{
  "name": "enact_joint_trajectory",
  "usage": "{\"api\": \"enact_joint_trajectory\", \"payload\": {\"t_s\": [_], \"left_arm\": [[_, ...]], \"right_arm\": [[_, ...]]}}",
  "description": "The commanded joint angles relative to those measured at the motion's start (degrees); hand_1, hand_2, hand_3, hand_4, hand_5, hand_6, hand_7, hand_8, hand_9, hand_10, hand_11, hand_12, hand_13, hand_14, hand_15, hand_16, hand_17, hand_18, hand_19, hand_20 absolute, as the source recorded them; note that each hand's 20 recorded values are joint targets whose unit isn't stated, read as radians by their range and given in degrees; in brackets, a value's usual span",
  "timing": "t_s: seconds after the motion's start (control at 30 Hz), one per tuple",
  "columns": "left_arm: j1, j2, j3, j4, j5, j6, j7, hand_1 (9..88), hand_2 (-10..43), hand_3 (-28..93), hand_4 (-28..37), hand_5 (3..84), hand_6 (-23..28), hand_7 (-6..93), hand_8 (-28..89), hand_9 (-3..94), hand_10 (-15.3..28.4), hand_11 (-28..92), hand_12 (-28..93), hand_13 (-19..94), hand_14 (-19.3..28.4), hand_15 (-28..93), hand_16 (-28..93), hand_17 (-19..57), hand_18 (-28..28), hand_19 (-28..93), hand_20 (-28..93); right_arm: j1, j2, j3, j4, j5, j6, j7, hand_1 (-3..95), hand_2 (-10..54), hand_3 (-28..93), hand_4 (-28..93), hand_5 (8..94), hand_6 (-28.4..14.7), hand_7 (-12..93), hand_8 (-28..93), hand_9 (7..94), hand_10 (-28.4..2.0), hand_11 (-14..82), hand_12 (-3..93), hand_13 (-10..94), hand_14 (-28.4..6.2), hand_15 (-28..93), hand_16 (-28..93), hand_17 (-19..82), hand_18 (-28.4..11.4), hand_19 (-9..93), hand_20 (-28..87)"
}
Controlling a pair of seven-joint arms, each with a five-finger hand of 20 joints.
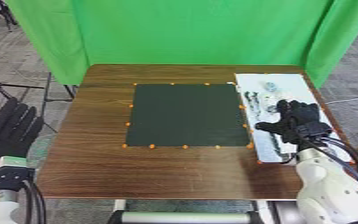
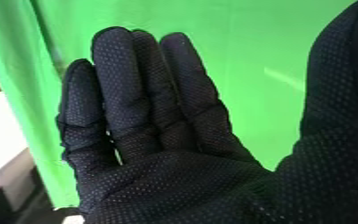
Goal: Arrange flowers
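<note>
We see the open right robot hand hiding part of the white board, its small items unclear; the left robot hand, open, is cut off by the view's edge.

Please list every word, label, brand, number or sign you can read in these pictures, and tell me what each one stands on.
None can be read.
Small items on the white board: too small to tell whether they bear any print.
Dark mat and green curtain: no lettering seen.
</note>
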Motion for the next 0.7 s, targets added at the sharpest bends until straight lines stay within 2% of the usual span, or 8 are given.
{"api": "enact_joint_trajectory", "payload": {"t_s": [0.03,0.1,0.13,0.2,0.33,0.53,0.7], "left_arm": [[0.57,-0.24,-0.34,0.07,0.05,0.43,0.32,25.1,14.3,71,-28.3,40.0,5.5,15.5,-11,33.7,12.2,20,8,22,10.5,29,-11,-2.6,10.1,32,8],[0.56,-0.31,-0.13,0.06,-0.15,0.26,0.55,25.1,14.4,71,-28.3,40.0,5.5,15.6,-11,33.8,12.2,20,8,22,10.7,29,-11,-2.6,10.1,32,8],[0.16,-0.32,0.06,0.23,0.07,0.2,0.09,25.1,14.4,71,-28.3,40.0,5.5,15.7,-11,33.8,12.2,20,8,22,10.8,29,-11,-2.6,10.1,32,8],[0.46,-0.25,0.25,0.14,-0.08,0.29,0.59,25.1,14.4,71,-28.3,40.1,5.4,15.8,-11,34.0,12.3,20,8,23,10.8,30,-11,-2.6,10.1,32,8],[0.39,-0.31,0.32,0.2,0.17,0.2,0.37,25.2,14.6,71,-28.3,40.1,5.5,15.8,-11,34.4,12.4,20,8,23,11.1,30,-11,-2.6,10.1,32,8],[0.92,-0.32,0.49,0.06,-0.21,0.28,0.77,25.2,14.7,71,-28.3,40.2,5.5,16.1,-11,34.7,12.4,21,8,23,11.4,31,-11,-2.6,10.1,32,8],[0.48,-0.33,0.77,0.23,0.26,-0.06,0.33,25.2,14.8,71,-28.3,40.3,5.5,16.3,-11,35.0,12.4,21,8,23,11.6,31,-11,-2.6,10.1,32,8]], "right_arm": [[6.07,6.28,-4.02,0.61,1.37,-10.54,6.24,27.4,-9.5,51,-28,52.3,-7.8,38,-12,53.4,-21.1,43.9,31.3,49,-19.1,66,23,27,-25.6,82,37],[7.75,6.72,-4.8,1.09,3.49,-13.59,6.96,22.5,-9.5,59,-28,56.6,-7.2,37,-11,56.9,-21.3,43.0,31.2,51,-19.0,66,24,28,-25.9,83,37],[7.99,6.99,-4.84,1.07,4.05,-15.7,7.6,20.9,-9.5,62,-28,59.0,-7.1,37,-11,58.8,-21.2,42.5,31.1,53,-19.1,66,24,29,-26.0,84,37],[9.23,7.29,-5.27,1.64,4.66,-19.05,7.16,18.3,-8.9,67,-28,61.6,-7.0,36,-10,61.5,-20.9,42.1,31.2,55,-19.3,66,25,31,-26.2,85,36],[11.11,7.16,-6.3,2.86,6.96,-23.59,8.01,16.5,-3.3,71,-24,63.0,-7.2,33,-9,62.3,-21.2,41.1,31.1,55,-19.7,66,26,31,-26.2,87,35],[15.3,6.36,-9.0,6.32,11.64,-32.56,9.81,17.4,-1.4,71,-20,64.4,-7.6,29,-9,63.9,-21.5,39.2,29.9,56,-20.1,66,26,31,-26.6,88,35],[16.44,6.15,-10.88,8.26,11.86,-32.74,11.04,15.3,-2.3,69,-21,67.7,-8.0,24,-8,65.9,-21.6,37.6,29.9,58,-20.1,65,26,32,-26.9,89,35]]}}
